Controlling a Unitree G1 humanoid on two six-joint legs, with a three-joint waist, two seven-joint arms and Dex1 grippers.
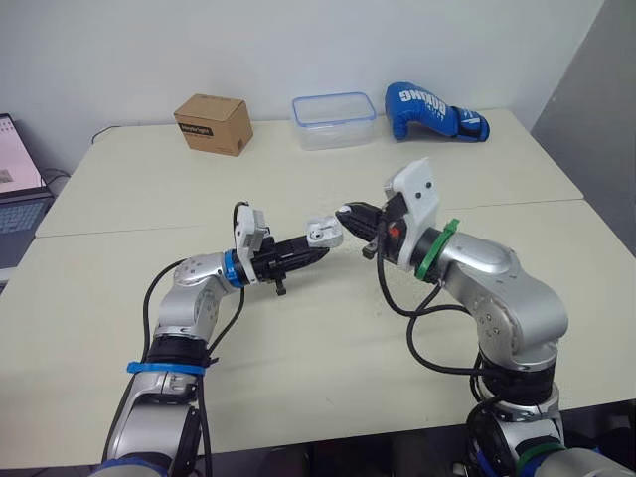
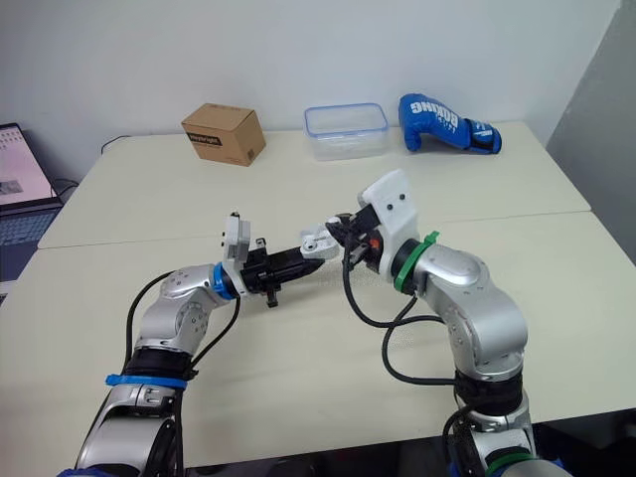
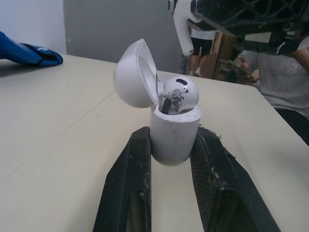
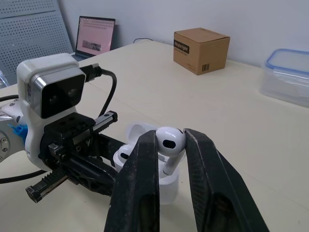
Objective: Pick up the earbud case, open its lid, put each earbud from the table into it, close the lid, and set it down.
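Now gripping the earbud case [image 3: 175,137] in the left gripper [image 1: 310,250], black fingers [image 3: 128,188] pressed flat against both flanks of its lower half, well above the table [image 1: 298,348]. Upright, smooth glossy white plastic, rounded at the base like a pebble. Hinged lid [image 3: 134,75] swung back, a hollow domed shell. Already carrying a seated earbud [image 3: 179,94], white bulb with a dark grille patch, poking out of the top. Pinching a second earbud [image 4: 167,139] in the right gripper [image 1: 350,215], jaws closed on its glossy bulb, stem pointing down toward the open case, just above it; possibly touching the rim, hard to tell from the wrist view. Scuffed, dusty matte black on all four fingers. Farther back on the pale tabletop: a brown cardboard box [image 1: 212,123], a clear, blue-rimmed plastic container [image 1: 333,120], a blue boxing glove [image 1: 432,111]. Off the table's left edge, an open laptop [image 1: 15,189] with a lit screen.
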